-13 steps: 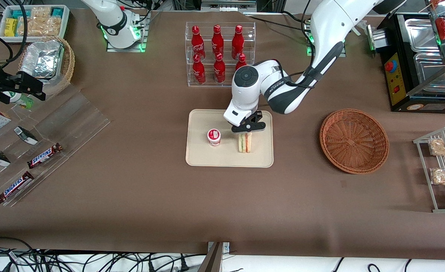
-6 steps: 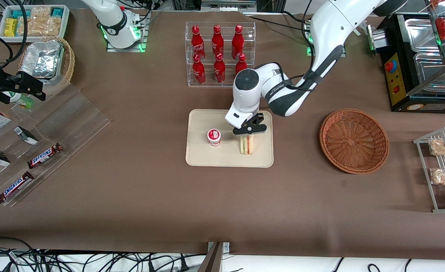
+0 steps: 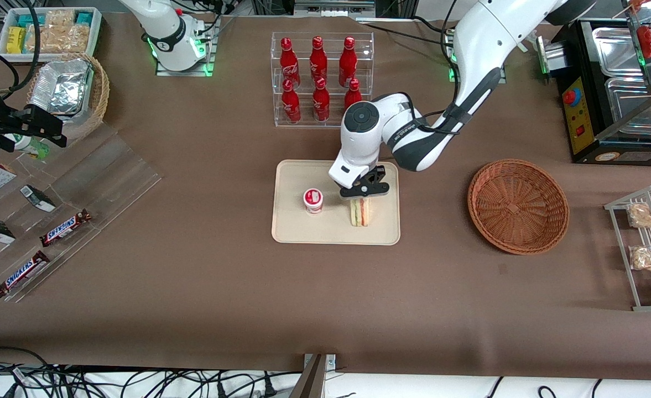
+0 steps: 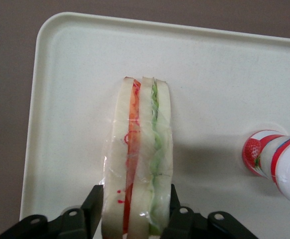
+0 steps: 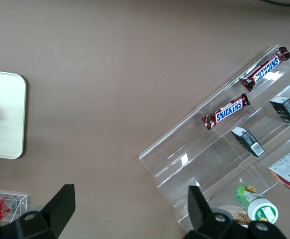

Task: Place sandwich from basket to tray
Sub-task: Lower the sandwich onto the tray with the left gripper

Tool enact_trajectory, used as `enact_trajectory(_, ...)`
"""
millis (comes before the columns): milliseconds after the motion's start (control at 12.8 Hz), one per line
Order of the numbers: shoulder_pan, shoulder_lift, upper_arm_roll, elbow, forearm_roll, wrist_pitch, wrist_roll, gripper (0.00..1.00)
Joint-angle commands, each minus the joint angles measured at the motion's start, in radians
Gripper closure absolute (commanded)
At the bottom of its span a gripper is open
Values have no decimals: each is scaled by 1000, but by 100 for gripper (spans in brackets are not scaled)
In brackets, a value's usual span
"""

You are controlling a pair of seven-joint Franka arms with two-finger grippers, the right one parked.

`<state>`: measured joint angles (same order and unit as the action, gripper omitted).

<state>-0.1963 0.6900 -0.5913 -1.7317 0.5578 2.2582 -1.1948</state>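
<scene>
On the tray (image 3: 292, 232), the sandwich (image 3: 360, 211) stands on edge, its long axis running from the gripper (image 3: 364, 192) toward the front camera. The gripper sits directly over the sandwich's farther end. The wrist view shows the fingers (image 4: 92, 209) flanking the wedge (image 4: 140, 159) at its two bread faces, just clear of the wrap; they have opened and let go of the sandwich. The layers of filling run parallel to the fingers, so a straight upward retreat after letting go should clear the wedge without dragging it.

A cup (image 3: 313, 200) stands on the same tray beside the sandwich, toward the parked arm's end, apart from it (image 4: 277, 162). It is the only near obstacle; a sideways exit on that side would risk a knock. The basket (image 3: 517, 205) lies well apart toward the working arm's end of the table and holds nothing visible. A rack of bottles (image 3: 321, 80) stands farther from the front camera than the tray, under the arm's reach path.

Judged from this layout, transfer is essentially complete; only the lift remains.
</scene>
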Motion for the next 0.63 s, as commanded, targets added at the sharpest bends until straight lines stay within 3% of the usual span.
enact_trajectory(0, 5, 3, -4, 11, 33, -2, 3, 0)
enact_trajectory(313, 38, -62, -28, 12, -4, -17, -25, 0)
enact_trajectory(548, 74, -137, -56, 27, -105, -98, -12, 0)
